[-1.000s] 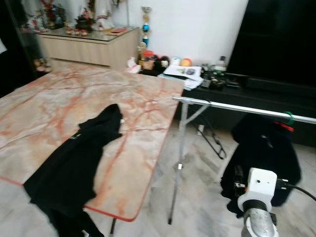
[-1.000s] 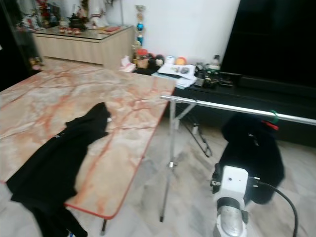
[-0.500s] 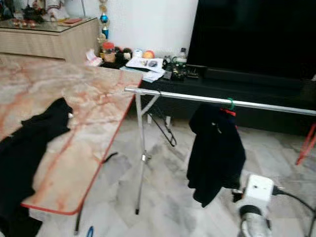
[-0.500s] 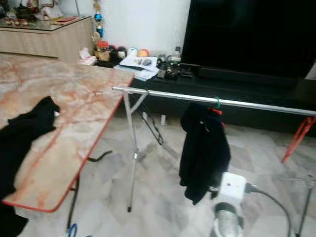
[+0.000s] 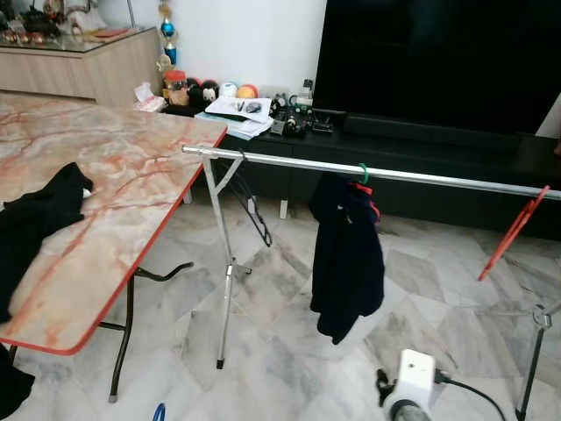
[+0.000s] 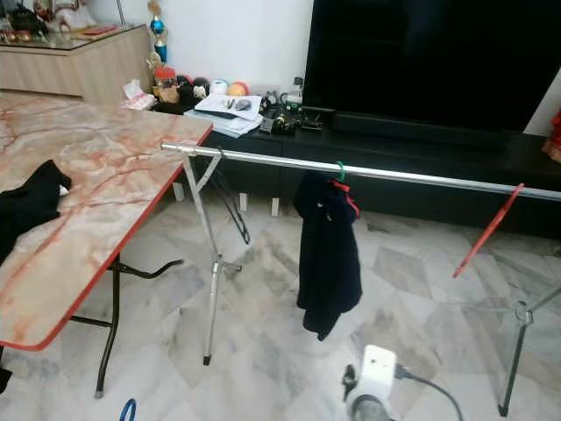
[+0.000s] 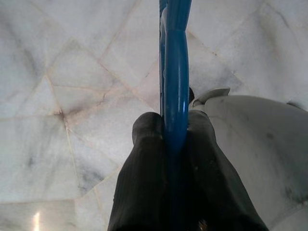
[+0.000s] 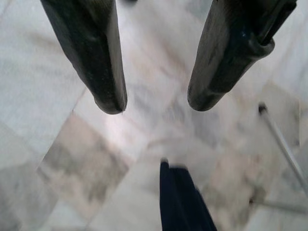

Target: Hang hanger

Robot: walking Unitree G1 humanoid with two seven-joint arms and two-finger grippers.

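Left gripper (image 7: 174, 127), hanging low at the robot's side above the pale marble floor (image 7: 72, 72), pinches a blue plastic hanger (image 7: 175, 62) between its two black fingers. From the head cameras a sliver of that blue shows at the bottom edge, beside the leg of the marble-patterned folding table (image 5: 131, 167). Right gripper (image 8: 156, 103) points down at the tiles with its fingers spread and nothing between them.

Ahead stands a long silver metal clothes rail (image 5: 438, 178), already carrying a black garment (image 5: 346, 254) on a green-hooked hanger (image 5: 363, 173) and, further along, a red hanger (image 5: 513, 230).

Hanging this one well likely means closing on the rail, lifting the left arm above bar height, and bringing the hook over a bare stretch between the black garment and the red hanger, clear of both.

Seen from the wrist, the held blue bar's long axis runs in line with the fingers, straight out past the fingertips toward the floor; its hook cannot be made out.
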